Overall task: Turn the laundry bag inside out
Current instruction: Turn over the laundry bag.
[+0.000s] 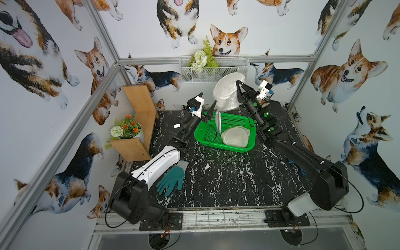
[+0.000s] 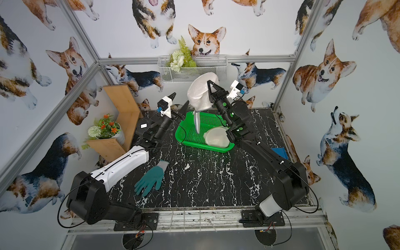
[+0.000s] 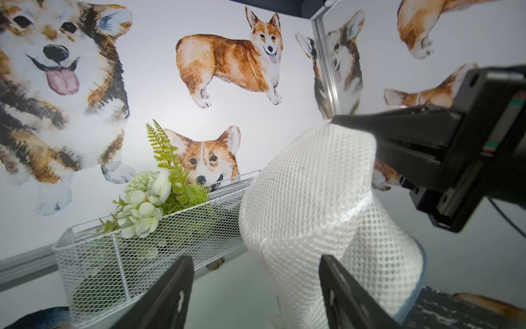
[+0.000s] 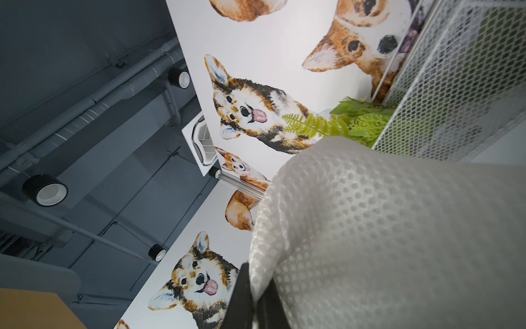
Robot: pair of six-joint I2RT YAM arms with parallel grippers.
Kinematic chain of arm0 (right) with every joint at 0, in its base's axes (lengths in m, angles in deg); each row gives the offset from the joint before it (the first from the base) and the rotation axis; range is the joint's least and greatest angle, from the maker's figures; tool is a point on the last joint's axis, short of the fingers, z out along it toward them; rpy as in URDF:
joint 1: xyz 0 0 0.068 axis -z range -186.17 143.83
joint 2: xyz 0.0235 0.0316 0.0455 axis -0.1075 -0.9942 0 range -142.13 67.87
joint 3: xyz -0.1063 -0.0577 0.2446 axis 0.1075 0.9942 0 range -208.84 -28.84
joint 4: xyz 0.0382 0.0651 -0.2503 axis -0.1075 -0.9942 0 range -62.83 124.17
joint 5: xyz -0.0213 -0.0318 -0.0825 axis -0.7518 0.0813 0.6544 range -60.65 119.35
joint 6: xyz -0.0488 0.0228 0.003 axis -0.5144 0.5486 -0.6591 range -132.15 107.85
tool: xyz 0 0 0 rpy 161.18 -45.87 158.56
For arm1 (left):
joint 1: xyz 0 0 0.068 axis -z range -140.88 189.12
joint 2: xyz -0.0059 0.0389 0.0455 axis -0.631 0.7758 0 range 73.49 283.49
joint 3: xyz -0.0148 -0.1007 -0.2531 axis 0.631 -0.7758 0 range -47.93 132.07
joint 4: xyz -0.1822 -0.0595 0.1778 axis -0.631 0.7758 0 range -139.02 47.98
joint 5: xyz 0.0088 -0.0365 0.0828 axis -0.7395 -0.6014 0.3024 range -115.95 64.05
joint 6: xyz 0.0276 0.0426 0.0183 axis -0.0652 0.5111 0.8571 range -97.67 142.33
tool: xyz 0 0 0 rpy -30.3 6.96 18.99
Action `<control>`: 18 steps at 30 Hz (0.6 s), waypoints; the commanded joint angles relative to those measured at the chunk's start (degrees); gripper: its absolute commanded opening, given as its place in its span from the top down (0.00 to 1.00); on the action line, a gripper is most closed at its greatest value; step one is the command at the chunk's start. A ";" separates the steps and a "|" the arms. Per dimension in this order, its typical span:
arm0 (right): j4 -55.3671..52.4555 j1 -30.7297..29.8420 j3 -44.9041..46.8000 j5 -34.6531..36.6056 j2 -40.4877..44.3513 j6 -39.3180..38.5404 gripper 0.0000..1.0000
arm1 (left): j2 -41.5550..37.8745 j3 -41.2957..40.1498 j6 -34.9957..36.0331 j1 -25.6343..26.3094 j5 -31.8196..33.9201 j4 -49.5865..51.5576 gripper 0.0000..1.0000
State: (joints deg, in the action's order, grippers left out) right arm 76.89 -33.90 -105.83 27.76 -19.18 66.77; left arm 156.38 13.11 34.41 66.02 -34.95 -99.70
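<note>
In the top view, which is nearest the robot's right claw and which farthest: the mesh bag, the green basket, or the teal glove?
1. White mesh laundry bag: pinched in the right gripper, raised at the back.
2. Green basket: on the table, under the bag.
3. Teal glove: at the table's front, left side.

The crate sits toward the back of the table, with 1 flat pouch in it. The laundry bag hangs above the crate's far edge, before the wire basket on the back wall (left gripper at its left, right gripper at its right). 1 glove lies front left.
</note>
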 commanded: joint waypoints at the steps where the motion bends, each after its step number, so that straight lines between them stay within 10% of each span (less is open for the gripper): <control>1: -1.91 -0.03 -1.29 -0.93 -0.30 0.40 1.00 | -0.12 2.61 18.59 1.75 -1.18 7.46 0.23; 12: -6.42 0.03 -2.56 -3.51 0.65 -0.31 1.00 | 3.84 12.91 33.32 2.72 -3.62 19.14 0.25; 18: -9.41 0.02 -3.76 -6.16 0.80 -0.25 1.00 | 6.59 16.91 38.06 3.14 0.47 19.14 0.48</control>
State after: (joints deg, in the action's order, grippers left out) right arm 68.45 -33.88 -108.73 24.13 -18.89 66.79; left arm 162.44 28.97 69.23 68.99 -37.35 -80.05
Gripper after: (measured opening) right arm 0.075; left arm 0.541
